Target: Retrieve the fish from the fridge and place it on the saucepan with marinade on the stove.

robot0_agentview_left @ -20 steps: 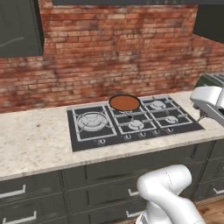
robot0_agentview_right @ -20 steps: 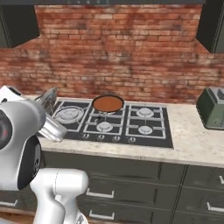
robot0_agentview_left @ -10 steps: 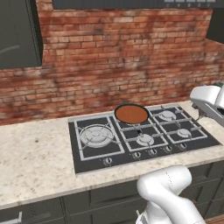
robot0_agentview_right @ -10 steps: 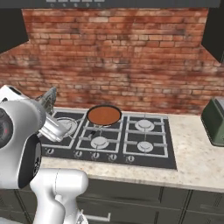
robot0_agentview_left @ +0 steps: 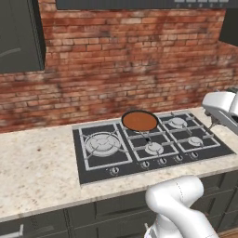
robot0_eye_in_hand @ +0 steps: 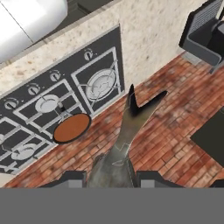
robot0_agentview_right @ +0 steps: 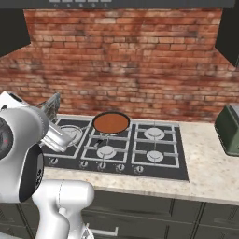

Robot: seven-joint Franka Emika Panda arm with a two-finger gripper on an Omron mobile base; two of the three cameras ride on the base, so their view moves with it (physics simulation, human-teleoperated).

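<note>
Pinched between the two dark finger tips of the hand [robot0_eye_in_hand: 110,177] is the slim pale grey fish [robot0_eye_in_hand: 124,135], its forked tail pointing away from the camera on the hand; the fingers are pressed against its body from both sides. In the right base view the fish [robot0_agentview_right: 50,108] sticks up from the white arm, over the left edge of the black five-burner gas stove [robot0_agentview_right: 161,161]. The stove is set into the speckled beige stone tabletop [robot0_agentview_left: 37,172], with a row of small knobs along its front edge. On the rear middle burner sits the round shallow black saucepan [robot0_agentview_left: 140,122] with a short black handle pointing toward the front. A flat reddish-brown marinade [robot0_agentview_left: 139,121] fills its inside. The pan is well apart from the fish. Behind the stove rises a red brick wall [robot0_agentview_left: 130,65], and a dark green boxy toaster [robot0_agentview_right: 229,129] stands near the right edge of the tabletop in the right base view.
</note>
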